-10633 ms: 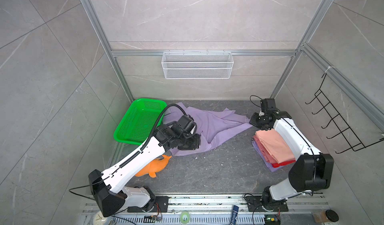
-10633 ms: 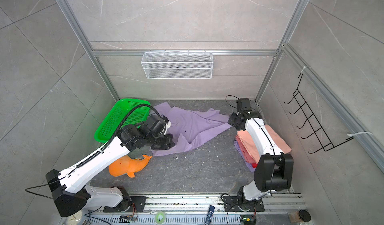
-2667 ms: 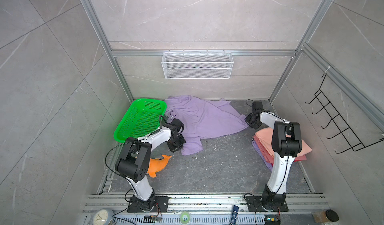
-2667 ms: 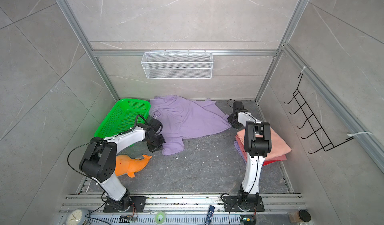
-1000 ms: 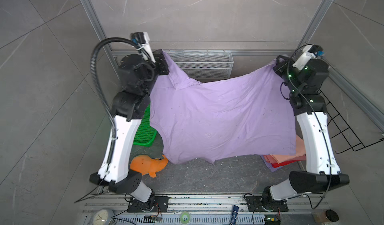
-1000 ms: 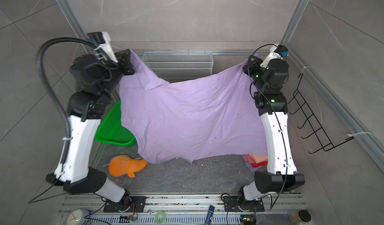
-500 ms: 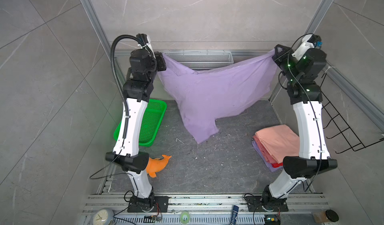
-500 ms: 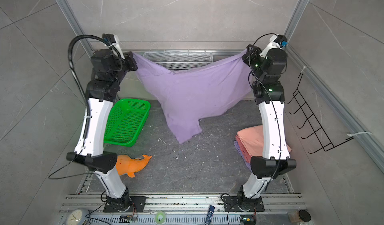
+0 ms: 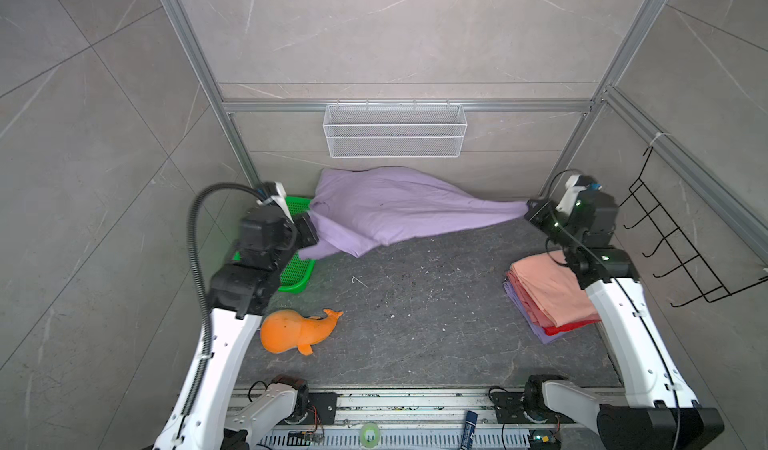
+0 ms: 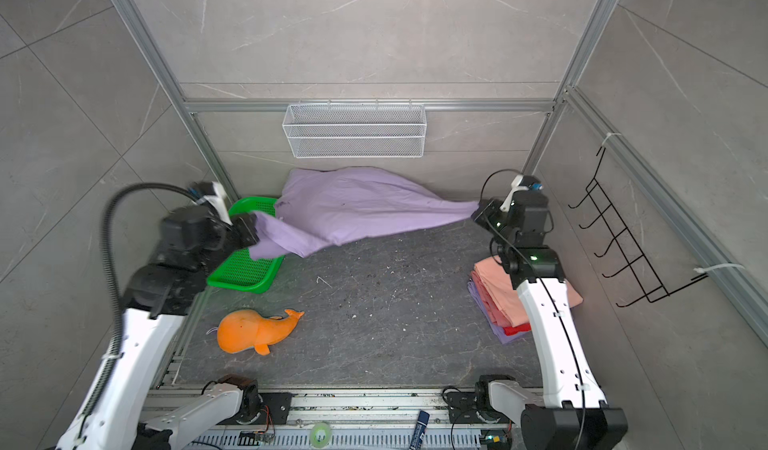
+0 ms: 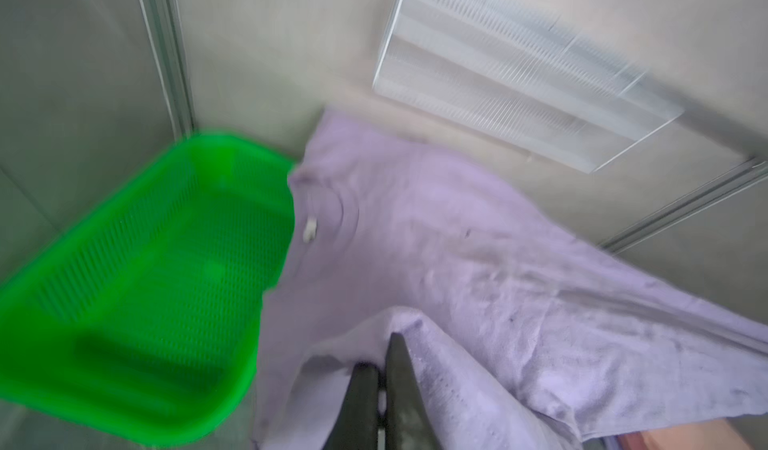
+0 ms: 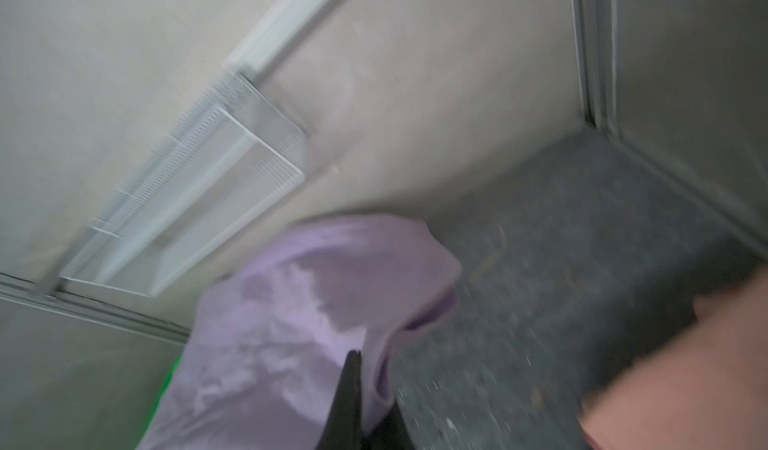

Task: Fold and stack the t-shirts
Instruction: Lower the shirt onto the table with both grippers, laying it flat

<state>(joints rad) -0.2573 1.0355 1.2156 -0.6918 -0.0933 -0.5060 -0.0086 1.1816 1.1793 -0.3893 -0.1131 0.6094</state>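
Observation:
A lilac-purple t-shirt [image 9: 399, 207] [image 10: 357, 207] is stretched in the air above the back of the grey table, in both top views. My left gripper [image 9: 309, 229] [image 10: 251, 229] is shut on its left end [image 11: 399, 335], over the green basket. At the right, my right gripper [image 9: 532, 213] [image 10: 478, 215] is shut on the other end [image 12: 374, 369]. A stack of folded t-shirts [image 9: 544, 290] [image 10: 494, 290], salmon-pink on top with red and lilac below, lies at the right under the right arm.
A green perforated basket [image 9: 297, 269] [image 10: 245, 269] sits at the back left, partly under the shirt. An orange plush whale [image 9: 295, 329] [image 10: 253, 329] lies at the front left. On the back wall hangs a white wire basket [image 9: 395, 130], and black hooks [image 9: 685, 244] line the right wall.
Both grippers have risen from near the table to well above it, still holding the lilac shirt. The shirt, which lay on the table, now hangs in the air.

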